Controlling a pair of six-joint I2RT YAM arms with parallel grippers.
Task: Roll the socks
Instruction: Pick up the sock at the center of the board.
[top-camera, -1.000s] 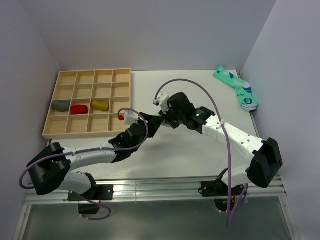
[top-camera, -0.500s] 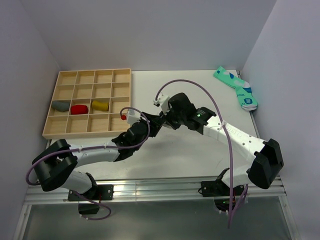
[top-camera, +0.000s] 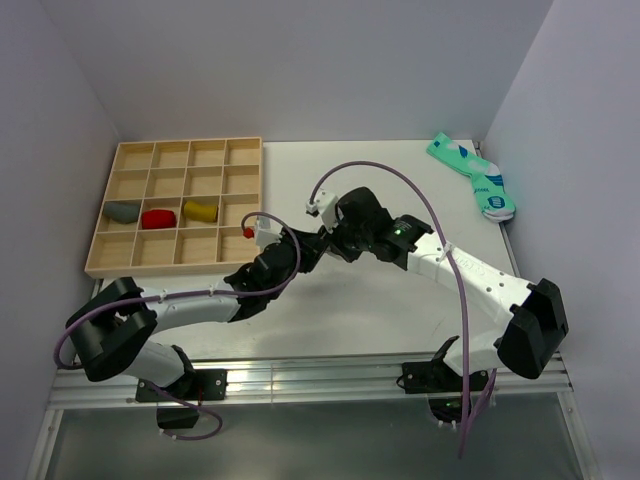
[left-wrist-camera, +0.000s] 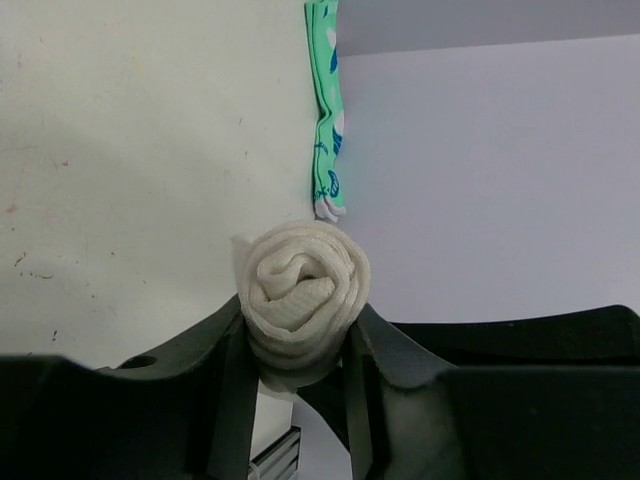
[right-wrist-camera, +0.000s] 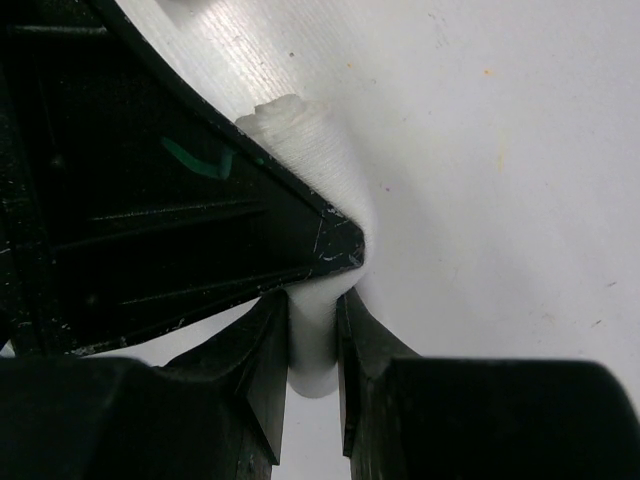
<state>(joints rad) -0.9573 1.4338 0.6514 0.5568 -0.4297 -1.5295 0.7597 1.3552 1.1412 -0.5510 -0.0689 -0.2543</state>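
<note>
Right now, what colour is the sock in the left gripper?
Off-white; the sock shows best in the left wrist view.

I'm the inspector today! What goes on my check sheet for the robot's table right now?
Surface: white table, with a few tiny specks in the left wrist view.
Job's things: white sock, rolled into a spiral, held by both grippers; yellow bundle in a wooden tray compartment.
Clutter: teal patterned socks at the far right corner; grey bundle and red bundle in the tray, same row as the yellow one.
Grippers: left gripper shut on the roll's sides; right gripper pinching its white fabric.
Cables: purple cable arching over the right arm, another looping by the left arm's base.
Surroundings: plain pale walls; nothing else seen.
</note>
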